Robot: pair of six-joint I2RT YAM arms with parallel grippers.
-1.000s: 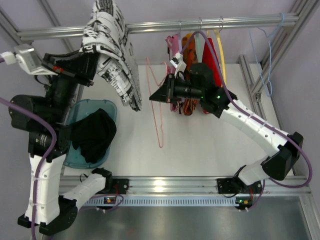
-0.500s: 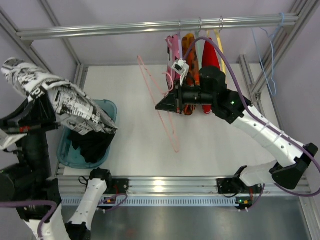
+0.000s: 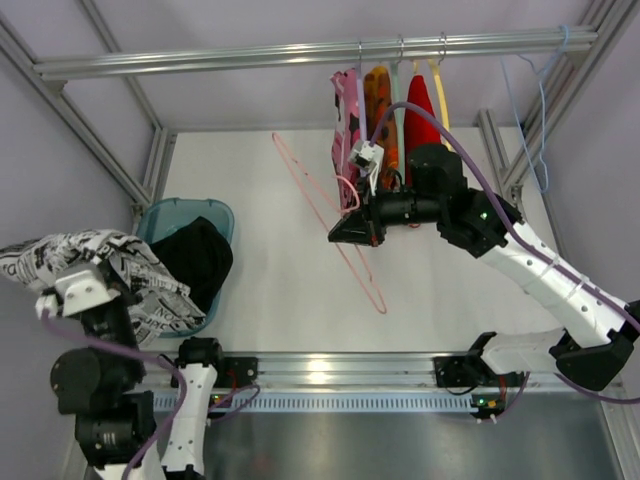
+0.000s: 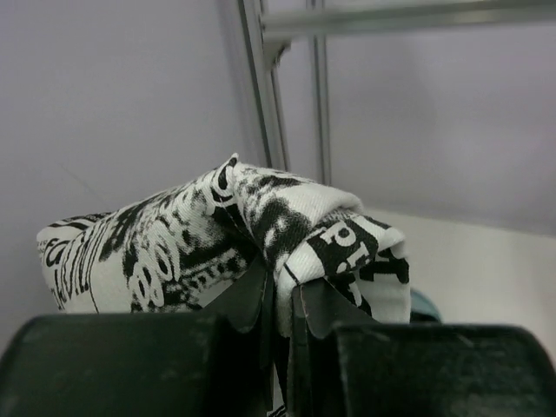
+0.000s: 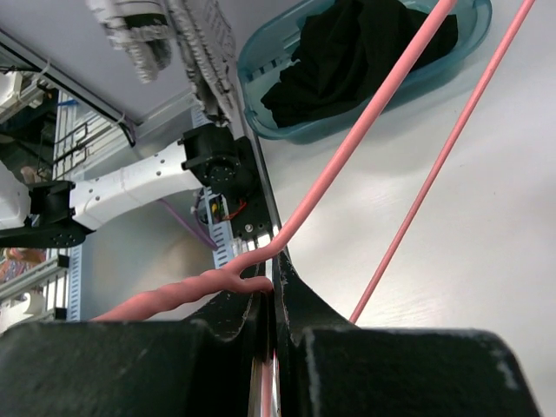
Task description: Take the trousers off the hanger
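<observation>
The trousers [image 3: 125, 275], white with black newspaper print, hang bunched from my left gripper at the near left, beside the basin and clear of the hanger. In the left wrist view my left gripper [image 4: 280, 300] is shut on a fold of the trousers [image 4: 200, 243]. The salmon-pink hanger [image 3: 381, 306] is bare and slants over the middle of the table. My right gripper [image 3: 342, 232] is shut on its twisted neck. In the right wrist view, the right gripper [image 5: 272, 282] pinches the wire and the hanger [image 5: 387, 87] runs up and away from the jaws.
A teal basin [image 3: 160, 215] holding a black cloth [image 3: 195, 260] sits at the left of the table. A pink floral garment [image 3: 347, 110], orange and red garments [image 3: 420, 110], a yellow hanger [image 3: 440, 100] and a pale blue hanger [image 3: 535, 120] hang from the rail [image 3: 250, 57].
My left arm has swung the trousers from up by the rail down to the near left corner. The right gripper has carried the bare hanger slightly right and nearer.
</observation>
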